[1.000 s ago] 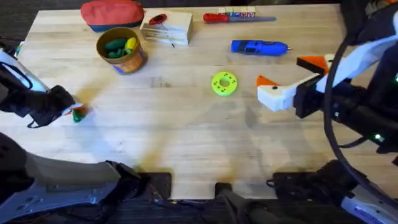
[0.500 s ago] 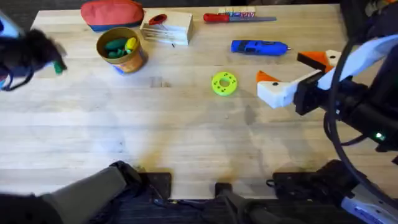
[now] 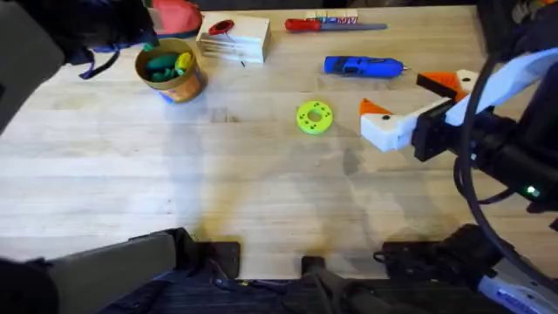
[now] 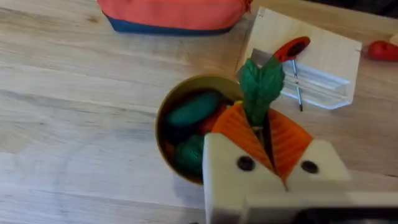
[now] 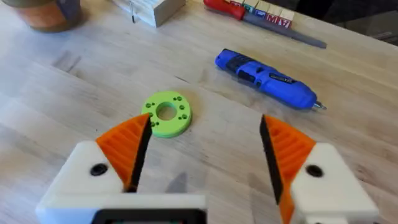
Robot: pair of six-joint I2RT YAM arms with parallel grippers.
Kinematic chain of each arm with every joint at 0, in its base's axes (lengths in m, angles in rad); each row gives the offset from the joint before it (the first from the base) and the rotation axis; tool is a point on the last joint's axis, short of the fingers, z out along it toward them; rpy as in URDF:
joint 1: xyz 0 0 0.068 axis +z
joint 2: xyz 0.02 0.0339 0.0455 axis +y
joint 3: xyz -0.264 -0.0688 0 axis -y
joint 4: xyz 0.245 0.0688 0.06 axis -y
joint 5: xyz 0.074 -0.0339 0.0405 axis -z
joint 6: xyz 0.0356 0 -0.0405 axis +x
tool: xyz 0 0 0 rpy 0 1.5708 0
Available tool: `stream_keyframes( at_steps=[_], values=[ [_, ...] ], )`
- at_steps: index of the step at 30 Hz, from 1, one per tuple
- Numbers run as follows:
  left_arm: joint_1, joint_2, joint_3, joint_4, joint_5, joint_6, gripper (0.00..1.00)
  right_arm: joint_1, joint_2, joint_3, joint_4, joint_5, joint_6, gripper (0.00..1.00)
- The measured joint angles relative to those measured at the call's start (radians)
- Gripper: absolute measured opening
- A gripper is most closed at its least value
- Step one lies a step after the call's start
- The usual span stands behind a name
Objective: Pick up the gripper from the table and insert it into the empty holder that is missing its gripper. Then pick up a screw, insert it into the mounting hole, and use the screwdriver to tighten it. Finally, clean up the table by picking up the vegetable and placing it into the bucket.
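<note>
From my left wrist camera the left gripper (image 4: 268, 134) has its orange pads pressed together on the vegetable (image 4: 261, 86), whose leafy green end sticks out past the tips. It hangs over the far edge of the bucket (image 4: 163, 115), just above the rim, with teal and green toy pieces already inside. I judge the vegetable is not yet let go, so the drop is what remains of the cleanup.

My right gripper (image 5: 205, 146) hangs over the bare table (image 3: 261, 201) with its fingers spread wide and nothing between them; both white mounts carry orange tips. A green ring (image 5: 166, 113) lies just beyond it.

Farther out the screwdriver (image 5: 266, 79) lies flat on the wood, apart from either arm. That suggests to me the fitting and screwing steps are over, though I cannot confirm the screw is tight.

Past it a red-handled tool (image 3: 335, 25) rests at the table's far edge.
</note>
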State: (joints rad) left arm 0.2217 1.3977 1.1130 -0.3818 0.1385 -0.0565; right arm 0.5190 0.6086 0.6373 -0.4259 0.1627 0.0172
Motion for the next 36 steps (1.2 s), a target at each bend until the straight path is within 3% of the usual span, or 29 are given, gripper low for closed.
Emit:
stream_keyframes(
  at_steps=[12,13,14,17,19,24,29,31,36],
  values=[
    [-0.001,0.135,0.000,-0.006,-0.036,-0.013,0.030,0.000,0.000,0.000,0.000,0.000,0.000,0.991],
    [0.000,0.135,0.000,-0.014,-0.043,-0.013,0.087,0.000,0.000,0.000,0.000,0.000,0.000,0.991],
    [0.000,0.135,0.000,-0.021,-0.051,-0.014,0.210,0.000,0.000,0.000,-0.001,0.000,0.000,0.991],
    [0.000,0.135,0.000,-0.026,-0.062,-0.013,0.706,0.000,0.000,0.000,-0.017,0.000,0.000,0.990],
    [0.000,0.135,0.000,-0.027,-0.065,-0.019,0.951,0.000,0.000,0.000,-0.031,0.000,0.000,0.992],
    [0.000,0.124,0.003,-0.033,-0.075,-0.020,0.985,0.000,0.000,0.001,-0.009,0.000,0.000,0.991],
    [-0.032,-0.036,0.083,-0.120,-0.048,0.014,0.986,0.000,0.007,0.138,-0.131,0.019,-0.002,0.991],
    [-0.079,-0.108,0.100,-0.189,-0.033,0.045,0.987,0.000,0.006,0.202,-0.207,0.038,-0.003,0.991],
    [-0.252,-0.206,0.107,-0.395,-0.005,0.157,0.987,-0.006,0.006,0.339,-0.416,0.058,0.015,0.991]
  ],
)
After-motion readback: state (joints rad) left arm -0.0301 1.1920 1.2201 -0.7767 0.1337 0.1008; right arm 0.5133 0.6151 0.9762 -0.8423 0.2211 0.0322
